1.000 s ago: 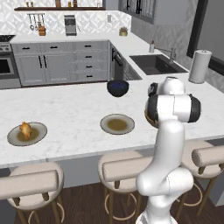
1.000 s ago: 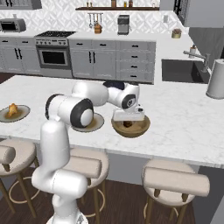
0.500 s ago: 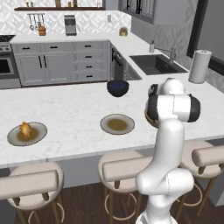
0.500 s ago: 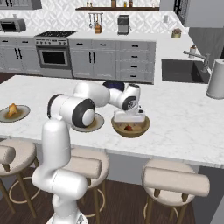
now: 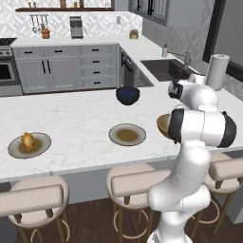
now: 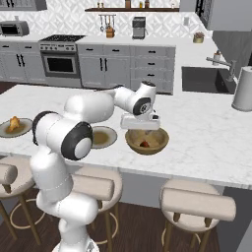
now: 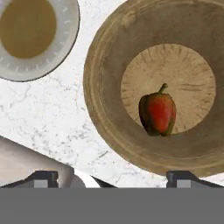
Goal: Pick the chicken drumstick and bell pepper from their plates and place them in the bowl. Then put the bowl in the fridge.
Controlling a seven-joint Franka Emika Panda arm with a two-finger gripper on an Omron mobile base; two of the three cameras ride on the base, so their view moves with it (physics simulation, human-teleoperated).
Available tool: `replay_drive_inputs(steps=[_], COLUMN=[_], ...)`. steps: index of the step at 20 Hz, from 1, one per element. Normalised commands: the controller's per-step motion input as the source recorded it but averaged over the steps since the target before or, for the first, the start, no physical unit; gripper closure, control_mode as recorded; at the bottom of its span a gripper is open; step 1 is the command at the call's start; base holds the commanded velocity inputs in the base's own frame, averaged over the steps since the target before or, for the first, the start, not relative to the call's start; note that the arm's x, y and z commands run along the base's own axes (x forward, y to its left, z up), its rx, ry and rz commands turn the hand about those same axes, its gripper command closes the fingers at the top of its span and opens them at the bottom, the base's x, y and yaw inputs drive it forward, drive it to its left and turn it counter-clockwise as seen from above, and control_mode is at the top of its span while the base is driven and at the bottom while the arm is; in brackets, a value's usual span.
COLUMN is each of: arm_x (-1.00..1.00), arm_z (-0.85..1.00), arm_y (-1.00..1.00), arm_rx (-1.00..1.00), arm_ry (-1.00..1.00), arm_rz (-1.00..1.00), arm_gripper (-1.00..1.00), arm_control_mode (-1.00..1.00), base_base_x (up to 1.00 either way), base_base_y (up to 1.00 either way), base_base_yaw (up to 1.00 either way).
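- Hand view looks down into the wooden bowl, where the red bell pepper lies free on the lighter floor, stem pointing up in the picture.
- The pincer is released, its two dark tips spread wide and touching nothing.
- Right base view has the pincer just above the bowl on the marble bench.
- An empty plate sits just beside the bowl.
- The chicken drumstick rests on the other plate, well apart at the bench's far end.
- A dark blue bowl stands farther back.

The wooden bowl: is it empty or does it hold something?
Not empty: the wooden bowl holds a red pepper lying on its light floor.
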Motion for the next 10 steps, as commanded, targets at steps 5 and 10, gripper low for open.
replay_drive_inputs(steps=[5, 10], arm_x=[-1.00, -1.00], arm_z=[0.54, 0.34], arm_y=[0.43, 0.62], arm_rx=[0.01, 0.01], arm_ry=[0.00, 0.00], arm_rz=[-0.01, -0.01], arm_gripper=[-1.00, -1.00], arm_control_mode=[-1.00, -1.00], base_base_x=[0.00, 0.00], base_base_y=[0.00, 0.00], base_base_yaw=[0.00, 0.00])
